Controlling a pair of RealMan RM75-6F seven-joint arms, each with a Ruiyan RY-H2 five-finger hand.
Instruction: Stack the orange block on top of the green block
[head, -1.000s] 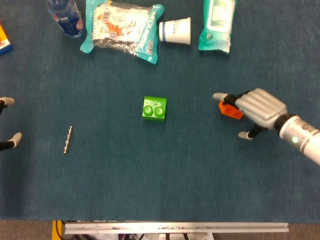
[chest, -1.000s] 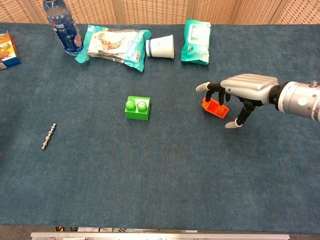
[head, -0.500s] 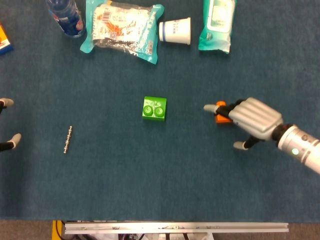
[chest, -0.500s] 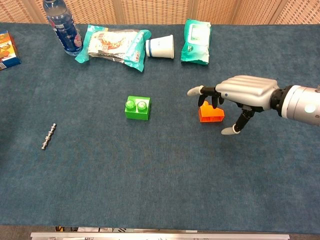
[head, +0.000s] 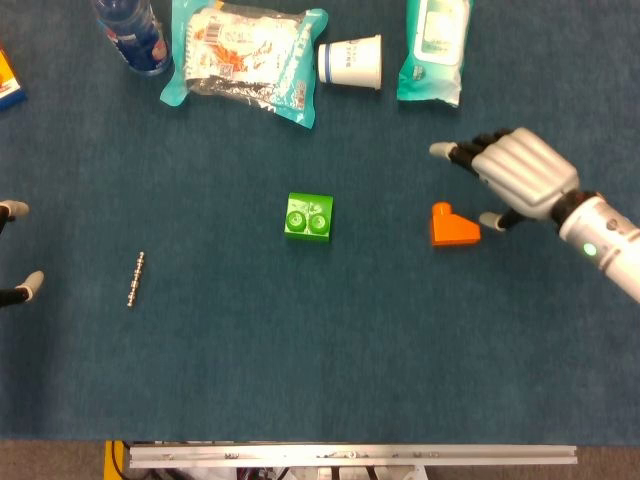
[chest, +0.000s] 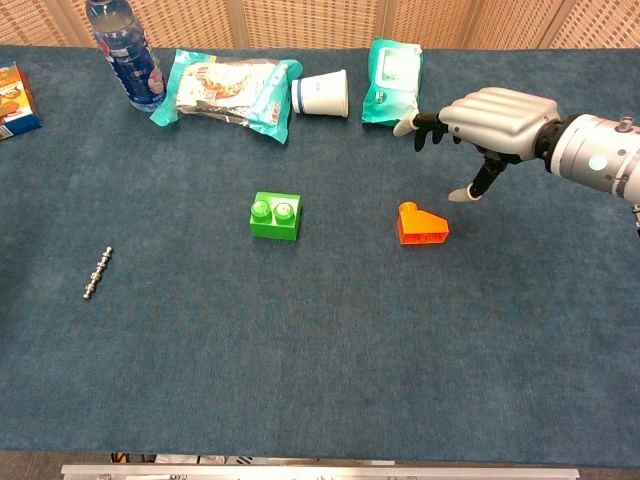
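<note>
Right hand (chest: 497, 112): fingers spread, holding nothing, raised above the table (chest: 320, 380). Orange block (chest: 422, 225): lying loose on the table, just below-left of that hand in chest view, long axis left-right. Green block (chest: 275, 216): well apart, further left. Right hand is the nearer.

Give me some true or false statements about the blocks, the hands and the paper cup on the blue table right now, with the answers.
1. The orange plastic block sits on the green studded block. False: they lie apart on the cloth.
2. The right hand holds nothing. True.
3. The white paper cup stands upright. False: it lies on its side.
4. The orange block lies nearer the right hand than the green block does. True.
</note>
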